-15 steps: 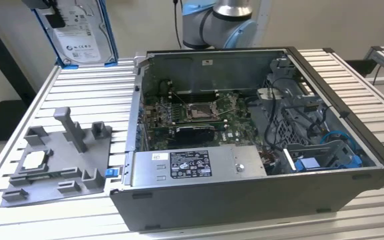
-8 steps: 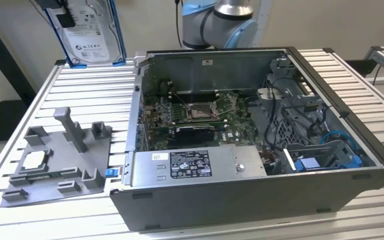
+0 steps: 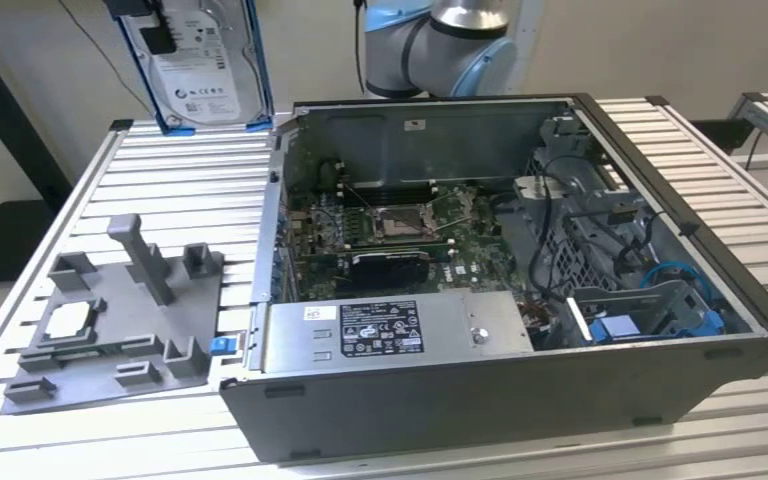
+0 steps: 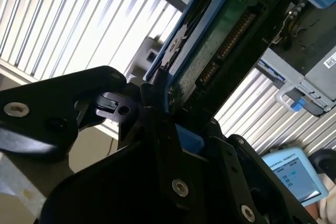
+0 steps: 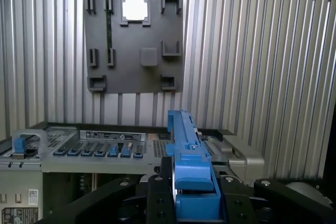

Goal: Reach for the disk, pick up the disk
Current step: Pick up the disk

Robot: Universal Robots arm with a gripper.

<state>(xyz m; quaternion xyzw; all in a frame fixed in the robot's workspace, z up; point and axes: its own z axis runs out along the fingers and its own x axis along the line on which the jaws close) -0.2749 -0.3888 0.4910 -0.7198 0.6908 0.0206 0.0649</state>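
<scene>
disk (image 3: 201, 80): top cut off by the exterior view's upper edge; label print too small to tell; whether its lower edge touches the far left corner of the table (image 3: 157, 190) cannot be told.
gripper (image 4: 176, 109): pad contact with the disk hidden behind its own black links in the second wrist view.
arm (image 3: 440, 45): upper part cut off; base hidden behind the rear wall of the computer case (image 3: 491, 400).
computer case: lower part cut off at the first wrist view's edge.
cpu chip (image 5: 135, 9): a plain white square; surface detail cannot be told.
table: near corners cut off in the exterior view.
</scene>
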